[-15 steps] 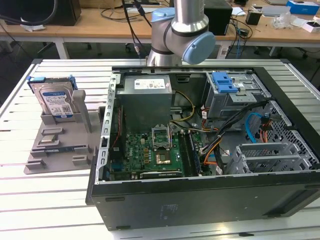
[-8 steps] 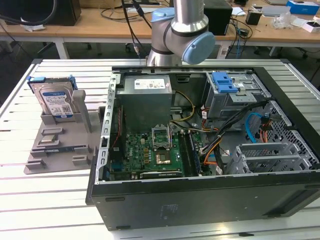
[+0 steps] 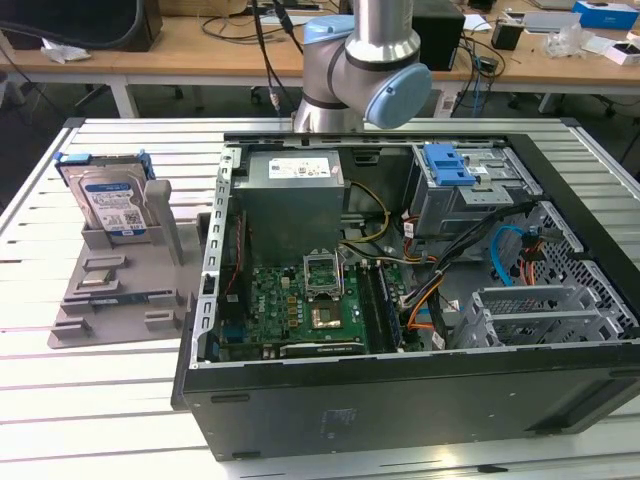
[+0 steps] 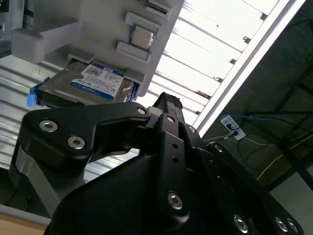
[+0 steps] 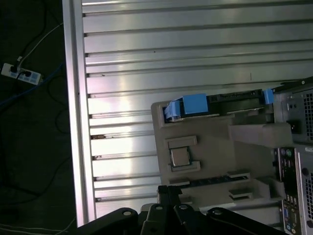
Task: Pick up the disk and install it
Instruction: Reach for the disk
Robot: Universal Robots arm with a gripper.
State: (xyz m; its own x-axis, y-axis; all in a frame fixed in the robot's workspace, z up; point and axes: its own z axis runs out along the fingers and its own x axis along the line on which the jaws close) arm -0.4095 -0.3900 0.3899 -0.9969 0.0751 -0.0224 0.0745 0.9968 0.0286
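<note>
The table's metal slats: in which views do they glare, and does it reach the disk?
First wrist view: a bright patch on the table beside the grey holder, short of the disk. Second wrist view: slats wash out white, the disk's label is glare-free. Exterior view: slats at the left and front wash out nearly white, the disk stays clear of glare.
</note>
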